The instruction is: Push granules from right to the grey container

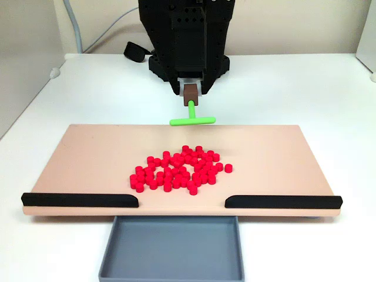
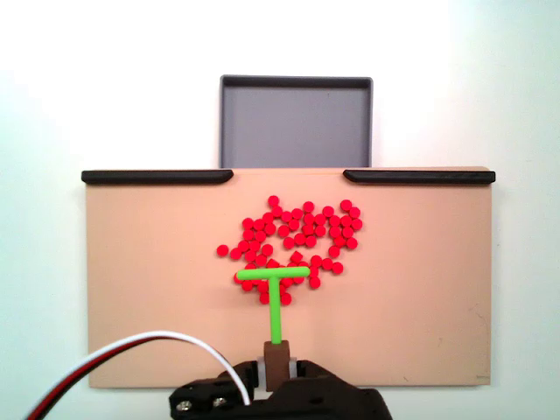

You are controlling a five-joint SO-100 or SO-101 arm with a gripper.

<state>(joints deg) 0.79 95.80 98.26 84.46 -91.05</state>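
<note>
Red cylindrical plastic granules [image 2: 296, 234] lie clustered mid-way on the flat beige board [image 1: 88, 158], directly ahead of the end effector [image 1: 191, 94], which is clenched on the brown stem of a green T-shaped pusher stick [image 2: 274, 293]. The crossbar sits square to the push line. The shallow blue-grey plastic tray [image 2: 296, 122] lies beyond the cluster, through the gap between the black strips [image 1: 79, 200].

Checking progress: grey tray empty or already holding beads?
Empty. The grey tray shows a bare floor in both fixed views; all red beads lie on the beige board.
</note>
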